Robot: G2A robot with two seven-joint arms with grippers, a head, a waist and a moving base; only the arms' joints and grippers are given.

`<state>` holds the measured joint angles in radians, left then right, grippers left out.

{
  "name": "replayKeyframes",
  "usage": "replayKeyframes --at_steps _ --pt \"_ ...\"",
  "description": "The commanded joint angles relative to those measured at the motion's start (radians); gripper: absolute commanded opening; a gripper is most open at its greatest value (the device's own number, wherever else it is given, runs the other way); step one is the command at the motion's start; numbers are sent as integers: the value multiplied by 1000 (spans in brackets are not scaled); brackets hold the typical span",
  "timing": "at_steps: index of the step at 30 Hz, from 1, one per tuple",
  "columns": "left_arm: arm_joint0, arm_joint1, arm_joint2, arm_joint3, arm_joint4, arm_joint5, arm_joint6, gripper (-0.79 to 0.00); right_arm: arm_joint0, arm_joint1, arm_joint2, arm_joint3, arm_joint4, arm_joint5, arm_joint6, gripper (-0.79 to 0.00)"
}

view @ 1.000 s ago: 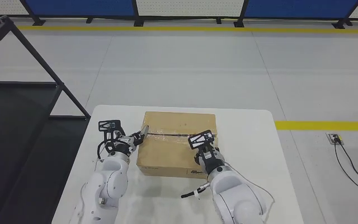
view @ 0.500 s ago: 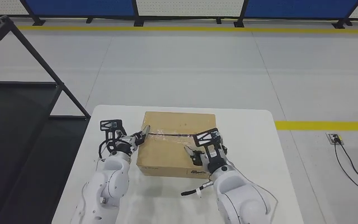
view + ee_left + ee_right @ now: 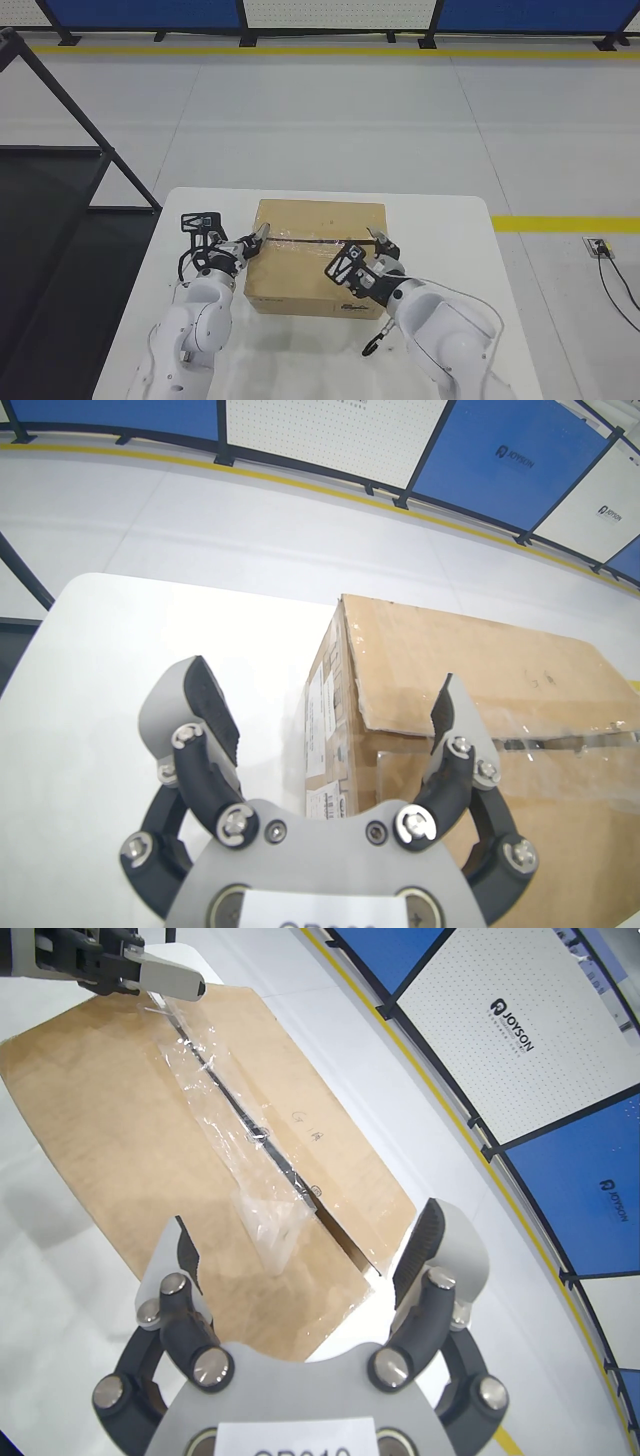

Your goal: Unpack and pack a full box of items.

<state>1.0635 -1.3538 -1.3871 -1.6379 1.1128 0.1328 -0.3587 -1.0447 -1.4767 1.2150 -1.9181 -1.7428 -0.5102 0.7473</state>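
While the cardboard box (image 3: pixel 318 258) sits closed in the middle of the white bench (image 3: pixel 450 300), one arm is placed at each of its ends. The left claw (image 3: pixel 228 234) is at the box's left end, spread wide and holding nothing. One of its fingers lies over the top edge at the end of the centre seam, and the other hangs past the box's side above bare bench. The right claw (image 3: pixel 362 254) is at the opposite end, also wide open and empty. One of its fingers is above the near flap and the other is over the box top near the right end of the seam. Wrinkled clear tape (image 3: pixel 220 1093) runs along the seam between the two top flaps, with a loose crumpled piece (image 3: pixel 272 1228) just ahead of the right claw. A dark gap shows along the seam. Printed labels (image 3: pixel 320 720) cover part of the box's left end face.
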Motion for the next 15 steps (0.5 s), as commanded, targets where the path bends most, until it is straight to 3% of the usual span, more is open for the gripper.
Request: replayKeyframes --at_steps 1,3,10,15 --pt "1 0 -1 0 -2 4 2 0 12 2 3 15 12 -26 9 -536" --pt "1 -1 -1 0 -3 7 3 0 18 4 4 24 17 -43 19 -594" --pt "-4 -2 5 6 -4 10 6 0 8 12 -4 23 6 -77 29 -637" --pt "-8 -3 11 9 -1 12 6 0 -4 16 -18 20 -13 -75 44 -625"
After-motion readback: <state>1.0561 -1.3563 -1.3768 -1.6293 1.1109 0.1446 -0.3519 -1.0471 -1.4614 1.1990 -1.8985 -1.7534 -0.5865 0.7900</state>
